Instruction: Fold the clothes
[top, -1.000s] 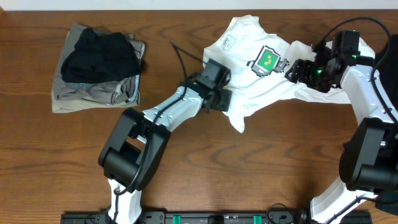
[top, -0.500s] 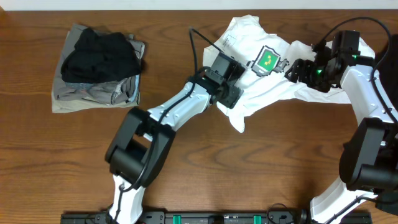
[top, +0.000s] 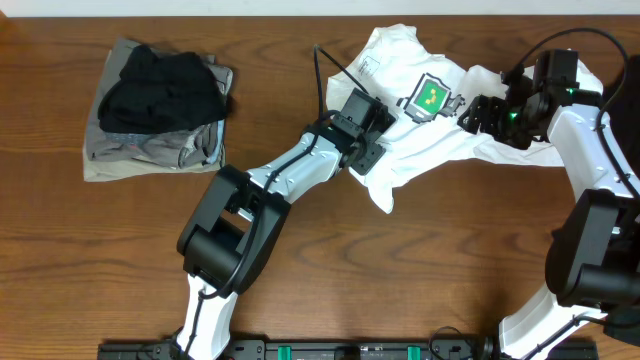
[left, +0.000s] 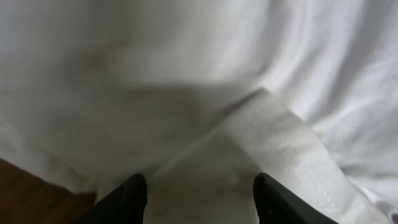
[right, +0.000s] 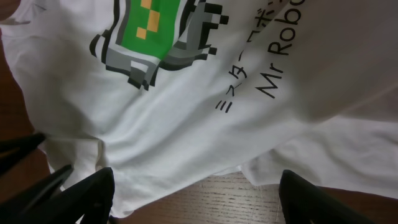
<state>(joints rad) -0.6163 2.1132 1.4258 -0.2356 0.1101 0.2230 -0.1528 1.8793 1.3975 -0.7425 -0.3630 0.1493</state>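
Observation:
The white T-shirt lies crumpled at the table's back right, its green-and-grey robot print facing up. My left gripper sits over the shirt's left part. In the left wrist view its jaws stand open, with white cloth and a folded hem beneath them. My right gripper hovers at the shirt's right side, just right of the print. It is wide open over the shirt's lower edge and bare wood. The print and black text lie ahead of it.
A stack of black and grey-khaki garments rests at the back left. Brown wooden tabletop surrounds the clothes. The left arm stretches diagonally from the front middle to the shirt. The right arm stands along the right edge.
My left gripper has moved up and to the right, further onto the white shirt. The right arm and the shirt's print have stayed in place.

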